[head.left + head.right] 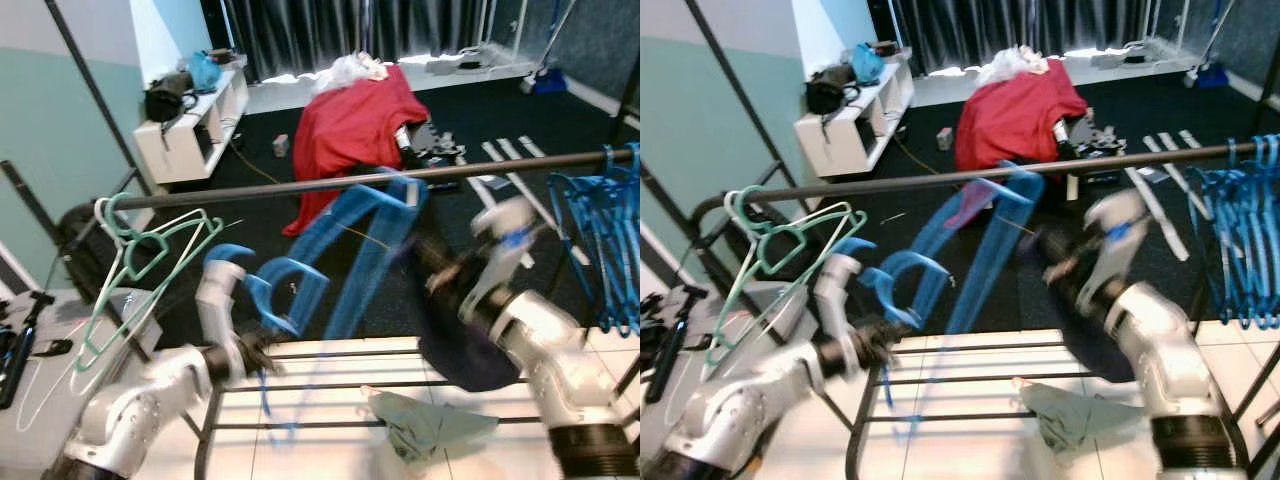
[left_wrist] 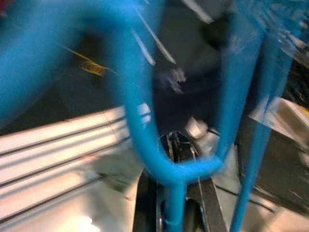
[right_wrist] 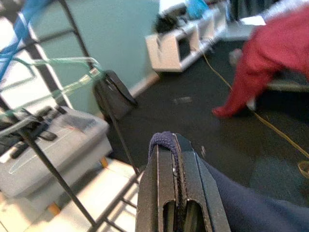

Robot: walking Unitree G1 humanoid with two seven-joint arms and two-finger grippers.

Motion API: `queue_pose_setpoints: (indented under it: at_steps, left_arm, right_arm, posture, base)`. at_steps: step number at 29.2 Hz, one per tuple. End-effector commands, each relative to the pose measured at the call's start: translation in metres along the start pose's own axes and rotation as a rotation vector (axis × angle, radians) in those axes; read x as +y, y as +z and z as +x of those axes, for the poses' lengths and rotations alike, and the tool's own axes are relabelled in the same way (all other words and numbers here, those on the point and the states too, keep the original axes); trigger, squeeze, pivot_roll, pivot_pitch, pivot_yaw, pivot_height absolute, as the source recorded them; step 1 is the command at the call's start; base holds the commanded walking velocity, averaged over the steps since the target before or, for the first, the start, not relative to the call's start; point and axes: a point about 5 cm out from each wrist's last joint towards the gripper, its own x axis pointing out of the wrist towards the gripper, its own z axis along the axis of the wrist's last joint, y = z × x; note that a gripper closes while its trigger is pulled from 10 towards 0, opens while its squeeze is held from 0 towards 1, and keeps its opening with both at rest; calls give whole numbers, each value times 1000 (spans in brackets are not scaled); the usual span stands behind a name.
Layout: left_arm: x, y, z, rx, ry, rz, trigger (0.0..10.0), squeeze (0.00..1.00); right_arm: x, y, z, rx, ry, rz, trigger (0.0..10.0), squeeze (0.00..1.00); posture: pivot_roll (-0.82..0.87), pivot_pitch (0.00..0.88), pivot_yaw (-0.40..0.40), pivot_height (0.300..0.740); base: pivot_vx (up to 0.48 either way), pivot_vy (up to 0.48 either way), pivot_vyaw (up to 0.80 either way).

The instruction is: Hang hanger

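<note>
Landmark = long dark metal clothes rail (image 1: 300,186) running across the head views.

Blue plastic hanger (image 1: 355,245) sits just below the rail, blurred by motion, hook end low by the left gripper (image 1: 262,352), shoulders tilted up so the top nearly touches the rail underside. Not on the rail yet. Prob held this way so the garment can be fed on or the hanger lifted to the rail; can't tell which.

Left gripper: below the rail, fingers closed on the hanger's lower stem, seen in the left wrist view w/ blue bar (image 2: 176,193) running between the black fingers (image 2: 145,203). Left arm bent at the elbow, forearm pointing up toward the rail.

Right gripper (image 3: 175,203): fingers pinched together on a fold of dark navy cloth garment (image 1: 465,350), which hangs below the rail, right of the hanger. Right arm raised, forearm angled up-left toward the rail, wrist just under it. Holding the cloth up prob keeps it clear of the white lower rack w/ black bars (image 1: 330,385).

Already on the rail: pale green wire-style hangers (image 1: 140,260) at the left end, bunch of blue hangers (image 1: 600,240) at the right end. Red cloth heap (image 1: 350,130) on the dark floor beyond the rail. Crumpled grey-green cloth (image 1: 430,425) lies on the rack below the rail.

Judgement: mid-step, hanger needs hook turned up and over the rail.
</note>
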Motion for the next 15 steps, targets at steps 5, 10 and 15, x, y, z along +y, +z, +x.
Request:
queue_pose_setpoints:
  at_steps: [5,10,15]
  left_arm:
    - [34,-10,-20,-8,323,123,10000,0]
    - [50,-31,-52,43,589,175,10000,0]
    - [50,-48,-76,67,717,169,10000,0]
  right_arm:
    - [22,-31,1,76,35,13,10000,0]
    - [41,-68,-11,165,74,73,10000,0]
    - [54,-90,-24,230,110,84,10000,0]
  posture:
    - [-144,0,92,740]
    - [-116,0,70,740]
    - [-104,0,68,740]
  base:
    - [0,0,476]
    - [0,0,788]
    - [0,0,763]
